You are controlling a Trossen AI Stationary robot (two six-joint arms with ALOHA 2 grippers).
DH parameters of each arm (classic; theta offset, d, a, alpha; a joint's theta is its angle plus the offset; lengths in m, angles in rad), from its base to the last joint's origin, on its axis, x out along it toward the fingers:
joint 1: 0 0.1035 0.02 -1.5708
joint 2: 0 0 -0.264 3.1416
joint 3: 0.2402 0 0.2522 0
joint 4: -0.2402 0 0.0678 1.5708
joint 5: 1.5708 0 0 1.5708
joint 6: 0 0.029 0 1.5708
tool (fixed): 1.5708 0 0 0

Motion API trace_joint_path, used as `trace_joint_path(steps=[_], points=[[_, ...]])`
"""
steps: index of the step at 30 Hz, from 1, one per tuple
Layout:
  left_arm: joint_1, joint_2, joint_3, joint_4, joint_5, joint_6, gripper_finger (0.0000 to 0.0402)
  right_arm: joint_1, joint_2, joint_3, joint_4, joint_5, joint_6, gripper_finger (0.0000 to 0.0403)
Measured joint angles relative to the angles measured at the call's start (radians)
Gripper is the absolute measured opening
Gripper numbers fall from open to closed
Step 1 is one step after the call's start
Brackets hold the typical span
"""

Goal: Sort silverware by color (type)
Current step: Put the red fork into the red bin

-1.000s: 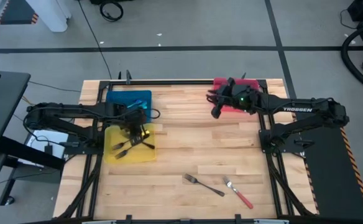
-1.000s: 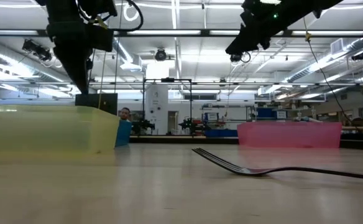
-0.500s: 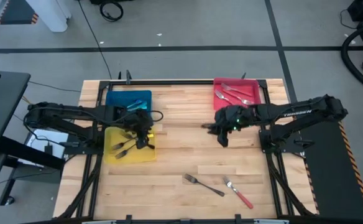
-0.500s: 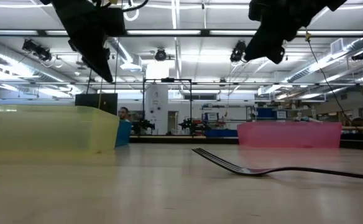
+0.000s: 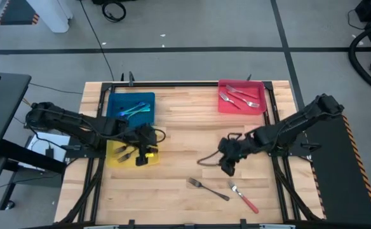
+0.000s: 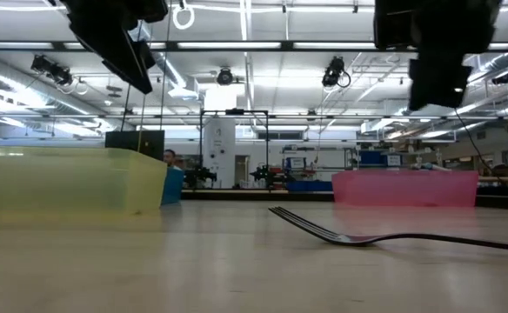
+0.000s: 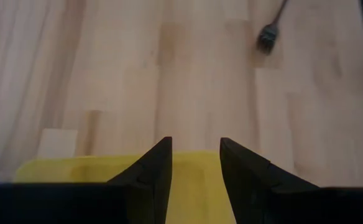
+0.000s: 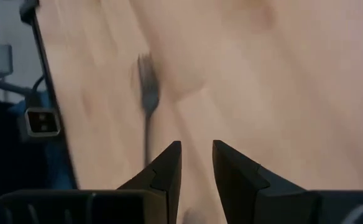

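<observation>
I see my right gripper [image 5: 228,166] hovering spread and empty above the table [image 5: 185,152], the grey fork [image 5: 206,188] and red-handled fork [image 5: 243,197] lying near it, probably just ahead of its fingers.

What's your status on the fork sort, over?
Left hand open, empty, over the yellow tray. Right hand open, empty, above the grey fork and red-handled fork on the table. Nothing blocking.

Two matte black jointed robot arms, black cables looped beside their wrists, left gripper [image 7: 194,171] and right gripper [image 8: 196,171] each ended in two dark wedge-shaped fingers with angled tips
</observation>
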Motion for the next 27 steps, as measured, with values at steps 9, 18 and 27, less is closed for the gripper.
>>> trace_joint_path(steps=[9,18,27], points=[[-0.068,0.0,0.0,0.053,0.0,-0.016,0.0135,0.174,0.086,0.0,0.009,-0.042,0.34,0.0098],[-0.09,0.0,0.001,0.059,-0.001,-0.016,0.0134,0.333,0.128,0.0,0.003,-0.042,0.616,0.0098],[-0.089,0.0,0.001,0.072,-0.002,-0.021,0.0135,0.419,0.241,0.0,0.0,-0.065,0.778,0.0098]])
